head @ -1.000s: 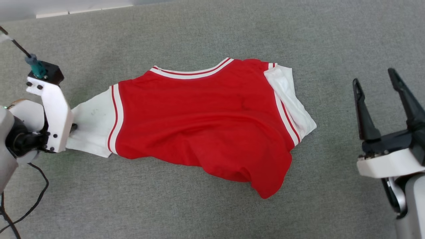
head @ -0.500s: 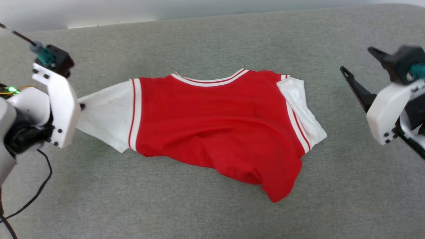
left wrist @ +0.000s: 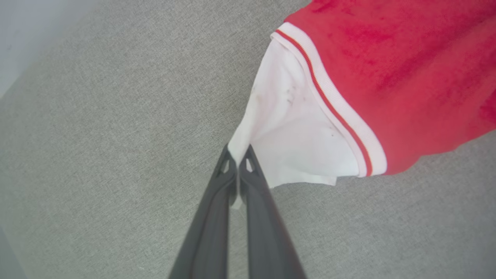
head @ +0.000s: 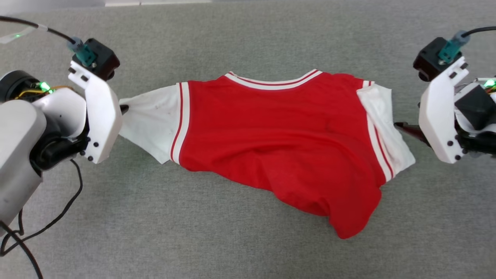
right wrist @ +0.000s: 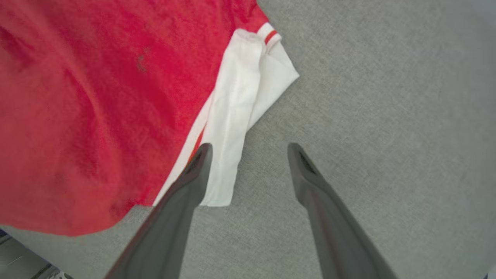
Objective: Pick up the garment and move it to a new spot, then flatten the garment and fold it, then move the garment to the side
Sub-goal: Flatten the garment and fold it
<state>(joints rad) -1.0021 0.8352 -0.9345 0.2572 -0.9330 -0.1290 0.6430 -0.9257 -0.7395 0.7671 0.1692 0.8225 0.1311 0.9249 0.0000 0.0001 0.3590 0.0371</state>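
The garment (head: pixel 279 135) is not yet flattened or folded: its nine-o'clock sleeve (head: pixel 151 120) is pinched by the left gripper (left wrist: pixel 237 155); the right gripper (right wrist: pixel 250 149) is spread wide at three o'clock.

left claw (left wrist: pixel 237 155) pinched tight, right claw (right wrist: pixel 250 149) spread wide apart.

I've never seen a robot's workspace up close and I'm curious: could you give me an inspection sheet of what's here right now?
Surface: grey woven mat.
Job's things: red shirt, rumpled, plain side up.
Clutter: nothing seen.
Grippers: left gripper shut on the tip of one white sleeve; right gripper open beside the other sleeve.
Cables: black cable loops by the left arm; a second cable runs to the right wrist.
Surroundings: pale strip beyond the mat's far edge.
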